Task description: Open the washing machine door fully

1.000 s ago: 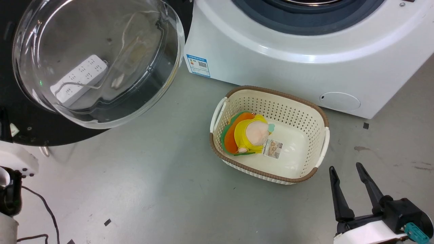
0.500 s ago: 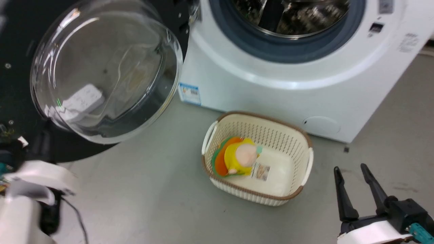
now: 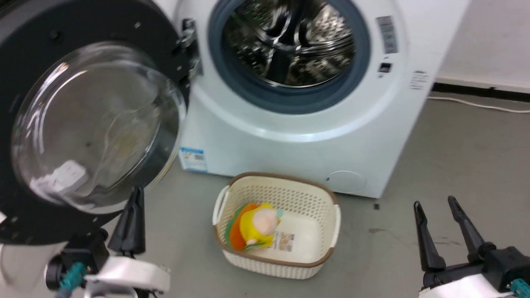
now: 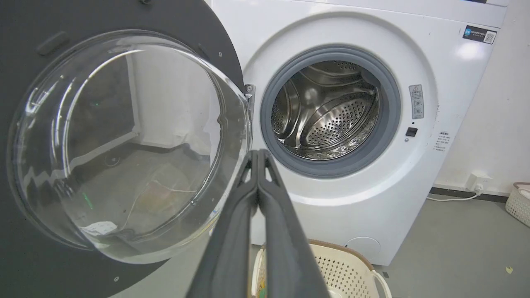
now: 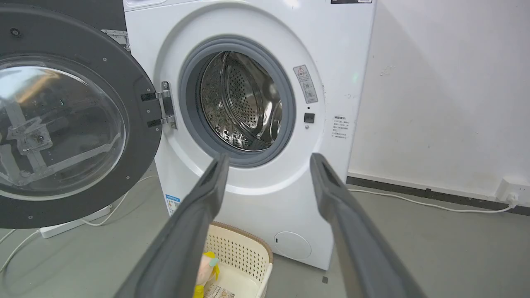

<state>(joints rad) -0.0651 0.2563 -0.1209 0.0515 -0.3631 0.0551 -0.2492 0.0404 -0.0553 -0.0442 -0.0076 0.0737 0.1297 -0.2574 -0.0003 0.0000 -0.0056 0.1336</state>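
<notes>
Hanging wide open on its metal hinge at the machine's left, the washing machine door (image 3: 89,124) shows its glass bowl, leaving the steel drum (image 3: 290,41) exposed. The left gripper (image 3: 138,194), fingers pressed together and holding nothing, points up just below the door's lower edge. The right gripper (image 3: 434,203) is spread and empty, apart from the basket (image 3: 275,265) on the floor.
</notes>
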